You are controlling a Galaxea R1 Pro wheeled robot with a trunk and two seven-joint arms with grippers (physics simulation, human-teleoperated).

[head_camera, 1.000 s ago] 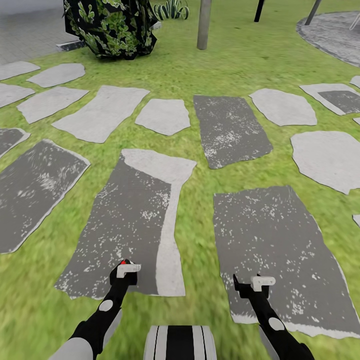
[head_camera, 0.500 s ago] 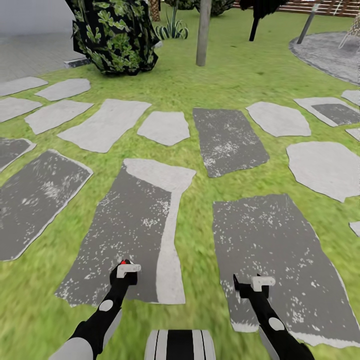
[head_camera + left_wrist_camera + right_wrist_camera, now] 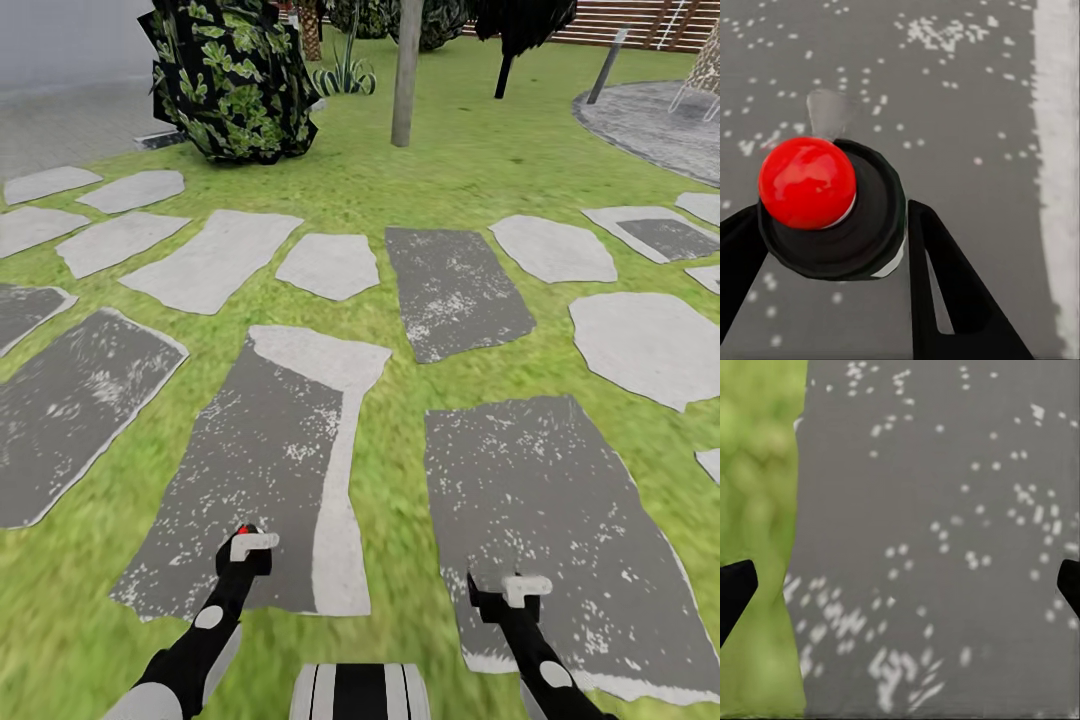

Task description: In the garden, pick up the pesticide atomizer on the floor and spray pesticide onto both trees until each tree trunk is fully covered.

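In the left wrist view the pesticide atomizer (image 3: 808, 182) shows as a red ball on a round black cap, and my left gripper (image 3: 832, 232) is shut on it with a black finger on each side. In the head view its red tip (image 3: 244, 528) peeks out at my left gripper (image 3: 245, 548), low over a dark stepping stone (image 3: 250, 460). My right gripper (image 3: 505, 592) is open and holds nothing, with its fingertips (image 3: 736, 589) spread wide over another dark stone (image 3: 545, 510). One pale, straight tree trunk (image 3: 405, 72) stands on the lawn far ahead.
Grey and pale stepping stones (image 3: 330, 265) lie across the green grass (image 3: 400, 400). A dark leafy bush (image 3: 232, 82) stands at the far left beside paving (image 3: 70, 110). A brown slat fence (image 3: 620, 22) and a round gravel patch (image 3: 650, 125) are at the far right.
The whole view has shifted down, so the camera has moved and more of the far garden and the fence shows. Both arms sit slightly lower in the picture, holding as before.
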